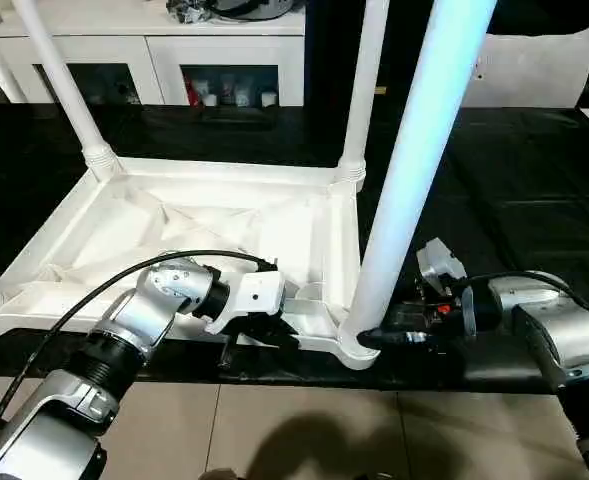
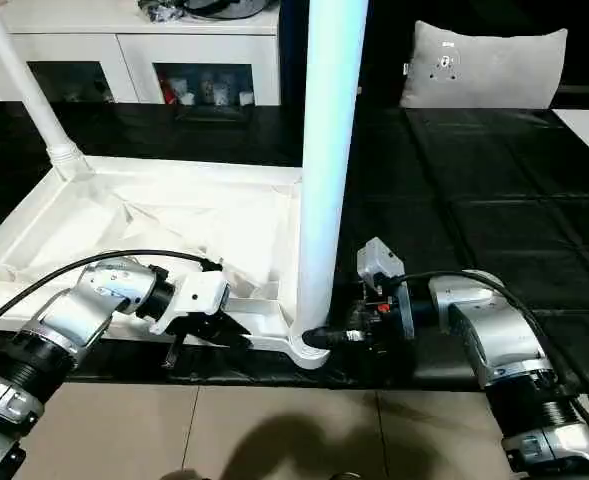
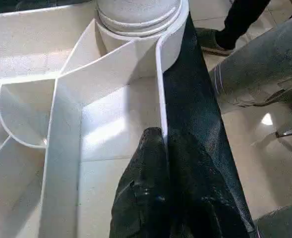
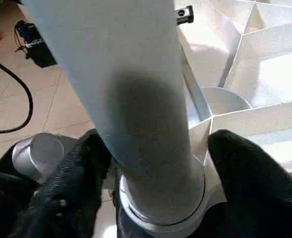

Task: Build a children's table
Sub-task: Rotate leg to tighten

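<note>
The children's table lies upside down on a black mat, its ribbed white underside (image 1: 224, 220) facing up. White legs rise from the far left socket (image 1: 64, 90) and the far right socket (image 1: 364, 90). A thicker-looking leg (image 1: 414, 180) stands in the near right socket. My left gripper (image 1: 264, 332) is shut on the thin near rim of the top (image 3: 160, 119). Low at the base of the near right leg (image 4: 150, 124), my right gripper (image 1: 374, 338) is open. One finger (image 4: 81, 168) sits on each side of it, with a thin gap beside the other finger (image 4: 245, 173).
A white cabinet with glass doors (image 1: 154, 60) stands behind the mat (image 1: 494, 200), and a grey cushion (image 2: 484, 65) lies at the back right. Tiled floor (image 1: 304, 430) runs along the near edge. A person's grey trouser leg (image 3: 264, 59) and dark shoe (image 3: 210, 39) stand near the table's rim.
</note>
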Robot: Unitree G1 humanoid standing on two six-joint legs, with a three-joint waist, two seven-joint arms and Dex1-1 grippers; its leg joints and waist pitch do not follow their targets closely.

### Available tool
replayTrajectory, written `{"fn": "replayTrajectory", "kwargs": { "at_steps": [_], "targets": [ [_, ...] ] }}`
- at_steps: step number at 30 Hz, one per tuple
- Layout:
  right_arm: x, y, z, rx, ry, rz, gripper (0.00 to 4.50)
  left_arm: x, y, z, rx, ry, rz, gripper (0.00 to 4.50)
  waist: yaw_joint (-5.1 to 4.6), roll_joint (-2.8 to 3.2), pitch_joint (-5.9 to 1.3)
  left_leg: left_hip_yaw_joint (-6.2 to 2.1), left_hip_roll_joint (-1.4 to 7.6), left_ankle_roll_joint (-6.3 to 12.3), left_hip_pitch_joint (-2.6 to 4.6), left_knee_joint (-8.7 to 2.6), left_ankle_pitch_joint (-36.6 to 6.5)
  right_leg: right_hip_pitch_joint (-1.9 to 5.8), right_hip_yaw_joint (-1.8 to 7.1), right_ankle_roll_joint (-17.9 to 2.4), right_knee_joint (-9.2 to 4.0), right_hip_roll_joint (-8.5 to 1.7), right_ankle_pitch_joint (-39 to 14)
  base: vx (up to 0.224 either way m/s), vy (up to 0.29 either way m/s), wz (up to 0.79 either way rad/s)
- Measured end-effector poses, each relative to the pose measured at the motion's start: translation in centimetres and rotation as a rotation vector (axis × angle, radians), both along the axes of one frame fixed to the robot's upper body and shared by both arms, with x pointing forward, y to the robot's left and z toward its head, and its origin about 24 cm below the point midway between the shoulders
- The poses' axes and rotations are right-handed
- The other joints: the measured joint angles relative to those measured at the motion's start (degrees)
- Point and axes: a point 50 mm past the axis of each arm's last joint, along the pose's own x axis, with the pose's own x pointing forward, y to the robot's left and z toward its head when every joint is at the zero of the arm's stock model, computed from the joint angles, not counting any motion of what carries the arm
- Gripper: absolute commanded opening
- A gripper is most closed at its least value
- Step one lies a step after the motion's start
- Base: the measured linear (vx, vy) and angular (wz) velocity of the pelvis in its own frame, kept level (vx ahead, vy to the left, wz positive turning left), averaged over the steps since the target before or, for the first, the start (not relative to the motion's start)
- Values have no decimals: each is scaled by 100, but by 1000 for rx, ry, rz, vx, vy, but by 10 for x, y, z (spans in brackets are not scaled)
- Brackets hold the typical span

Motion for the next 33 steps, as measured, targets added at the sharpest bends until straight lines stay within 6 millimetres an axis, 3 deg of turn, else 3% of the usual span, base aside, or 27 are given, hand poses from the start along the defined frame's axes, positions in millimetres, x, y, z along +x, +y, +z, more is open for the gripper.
{"fn": "replayTrajectory", "kwargs": {
  "at_steps": [1, 6, 12, 14, 17, 20, 26, 32, 33],
  "targets": [
    [0, 0, 0, 2, 2, 1, 300, 0, 0, 0, 0, 0, 0, 0, 0, 0, 0, 0, 0, 0, 0, 0, 0, 0, 0, 0, 0, 0, 0, 0, 0, 0],
    [-2, 1, -1, 18, 22, 7, 280, 0, 0, 0, 0, 0, -1, 0, 0, 0, 0, 0, 0, 0, 0, 0, 0, 0, 0, -1, 0, 0, 0, 0, 0, 0],
    [-5, 2, -3, 31, 39, -1, 214, -1, 0, -1, -6, 28, 5, 0, 11, 0, 0, 0, 0, 0, -1, 0, 0, 0, 0, 0, 0, 0, 0, 0, 0, 0],
    [-6, 7, -4, 51, 46, -34, 211, 0, -1, -1, -15, 52, 29, 0, -6, 1, 0, 2, 0, 0, 1, 0, 0, 0, 1, 1, 1, 0, -1, 0, 0, 0],
    [-1, 14, -6, 63, 39, -123, 204, 4, 4, -1, -9, 73, 115, 0, -61, 1, 0, 2, 0, -2, 13, 1, 2, 0, 3, 2, 7, 3, 1, 0, 0, 0],
    [14, 26, -8, 56, -8, -299, 200, 13, 5, 0, -14, 60, 279, 0, -220, -4, 3, 2, -2, -6, 15, 9, 3, -3, 3, 2, 12, 4, 11, 0, 0, 0],
    [45, 43, -8, 18, -58, -671, 196, 25, -19, -4, -70, 38, 549, 0, -498, -16, 1, -1, -3, -5, 8, 24, 3, -7, 5, 3, 5, 4, 12, 0, 0, 0],
    [59, 49, -7, 13, -100, -872, 196, 29, -44, -4, -123, 5, 667, 0, -456, -19, -2, -1, -2, 2, -11, -9, -2, -26, 2, -2, -1, 7, 3, 0, 0, 0],
    [60, 49, -7, 15, -110, -874, 229, 29, -45, -4, -125, 1, 672, 0, -430, -19, -2, -1, -2, 3, -16, -9, -2, -30, 2, -5, -1, 7, 4, 0, 0, 0]
  ]
}}
